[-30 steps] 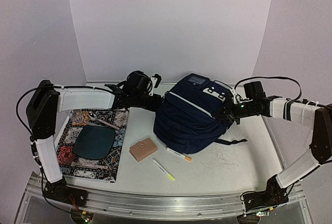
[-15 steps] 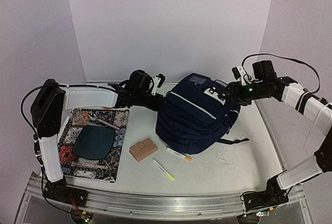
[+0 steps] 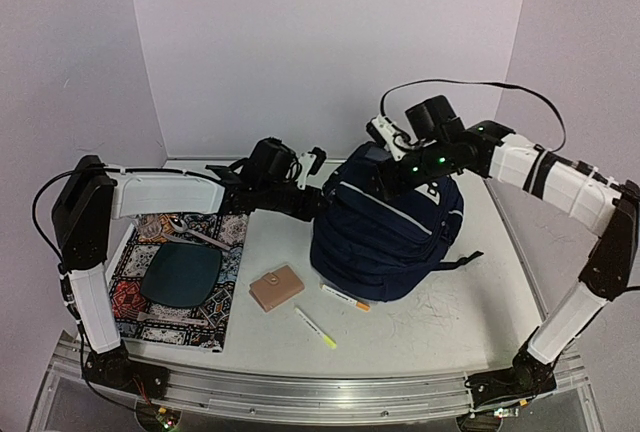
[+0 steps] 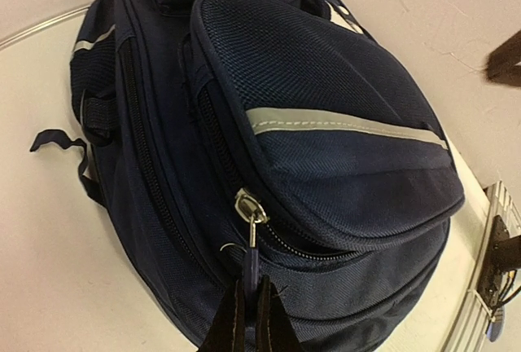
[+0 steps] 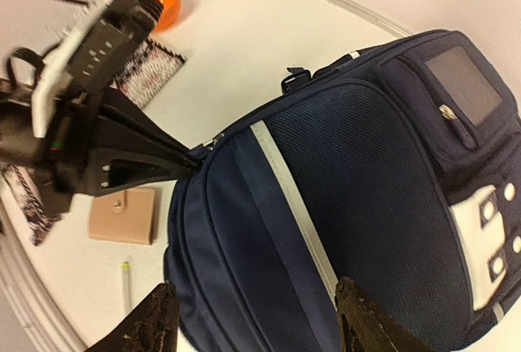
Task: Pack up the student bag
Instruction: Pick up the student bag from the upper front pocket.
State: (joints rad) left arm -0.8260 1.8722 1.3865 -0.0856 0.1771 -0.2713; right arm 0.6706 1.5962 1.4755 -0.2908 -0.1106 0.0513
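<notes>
Left gripper (image 4: 248,291): jaws closed tight on the dark zip pull (image 4: 254,256), which hangs from a metal slider at the left corner of the bag (image 4: 326,83). In the top view this gripper (image 3: 316,202) meets the bag's left side, toward the rear, with its arm reaching in over the tabletop (image 3: 450,322).

Right gripper (image 5: 256,319): fingers spread wide with nothing between them. It is poised above the bag with no visible contact. The top view places it (image 3: 392,178) over the bag's far upper part.

Bag (image 3: 385,242): navy, resting on the tabletop right of centre, front pocket facing up and grey label toward the rear wall. A grey stripe (image 4: 350,120) runs across the pocket. White patches (image 5: 492,230) sit near the label end. A dark strap (image 3: 462,260) trails onto the tabletop at the bag's right.

Other items:
- Tan wallet (image 3: 276,288), near the bag's left side but apart from it.
- Orange-capped pen (image 3: 345,298), just beside the bag's near edge.
- Yellow pen (image 3: 316,328), nearer the arm bases.
- Patterned mat (image 3: 150,327) at the left, carrying a dark plate (image 3: 181,274) and a spoon (image 3: 190,229).
</notes>
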